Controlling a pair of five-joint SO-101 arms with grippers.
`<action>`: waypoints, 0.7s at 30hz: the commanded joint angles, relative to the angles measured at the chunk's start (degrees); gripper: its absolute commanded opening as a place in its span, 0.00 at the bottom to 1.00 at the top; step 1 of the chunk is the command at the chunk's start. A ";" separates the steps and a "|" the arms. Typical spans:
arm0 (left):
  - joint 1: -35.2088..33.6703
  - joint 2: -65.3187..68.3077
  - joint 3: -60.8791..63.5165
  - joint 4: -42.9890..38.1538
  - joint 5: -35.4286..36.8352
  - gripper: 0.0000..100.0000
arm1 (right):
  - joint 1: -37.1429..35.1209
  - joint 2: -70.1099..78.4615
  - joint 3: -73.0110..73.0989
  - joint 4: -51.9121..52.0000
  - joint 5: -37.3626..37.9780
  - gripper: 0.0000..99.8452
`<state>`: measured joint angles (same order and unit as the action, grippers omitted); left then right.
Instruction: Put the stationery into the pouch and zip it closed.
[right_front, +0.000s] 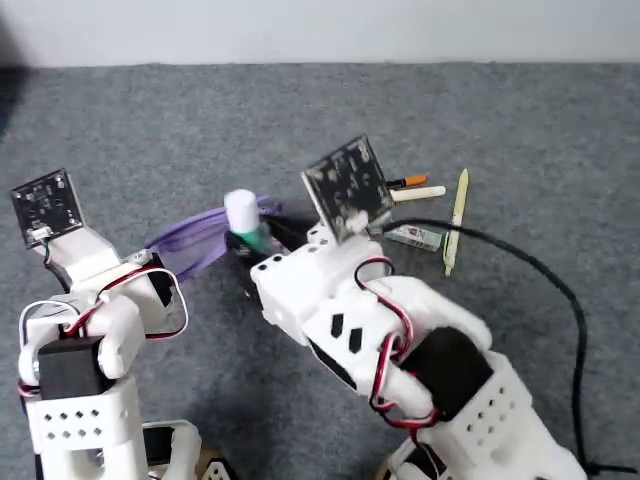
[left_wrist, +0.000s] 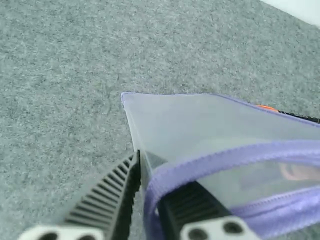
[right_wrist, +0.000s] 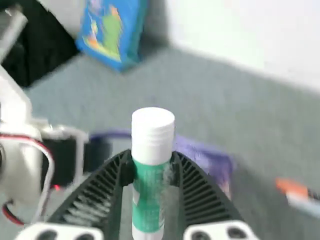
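Grip check, left pincer (left_wrist: 145, 167): its two black ribbed fingers (left_wrist: 115, 195) are closed on an end corner of the pouch (left_wrist: 200, 130), right beside the purple zip band (left_wrist: 225, 155). The pouch is clear-walled and runs away from this pincer toward the other arm; its two zip strands stand apart.

Right pincer (right_wrist: 151, 159): clamped on the green body of a glue stick (right_wrist: 150, 165), whose white cap stands clear beyond the fingertips. From above, the stick (right_front: 243, 220) is at the pouch (right_front: 190, 240) end farthest from the left pincer; contact between them cannot be judged.

Loose items lie on the grey bench (right_front: 500, 120) beyond the right pincer, on the side away from the left one: orange-capped pen (right_front: 410, 182), white pen (right_front: 420, 193), yellow-green pen (right_front: 457, 220) and small flat packet (right_front: 415, 236).
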<state>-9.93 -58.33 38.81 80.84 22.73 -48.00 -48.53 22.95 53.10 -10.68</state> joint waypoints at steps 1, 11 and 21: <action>-0.09 0.53 -1.45 -0.09 0.70 0.01 | -2.77 -3.21 4.92 -13.58 4.75 0.01; -0.09 0.53 -1.45 -0.09 0.70 0.01 | -5.14 -3.12 19.69 -37.67 12.75 0.01; -0.09 0.53 -1.45 -0.09 0.70 0.01 | -5.05 -2.77 30.86 -54.46 16.79 0.01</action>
<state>-9.85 -58.33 38.81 80.84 22.73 -52.84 -50.11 53.71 2.73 5.32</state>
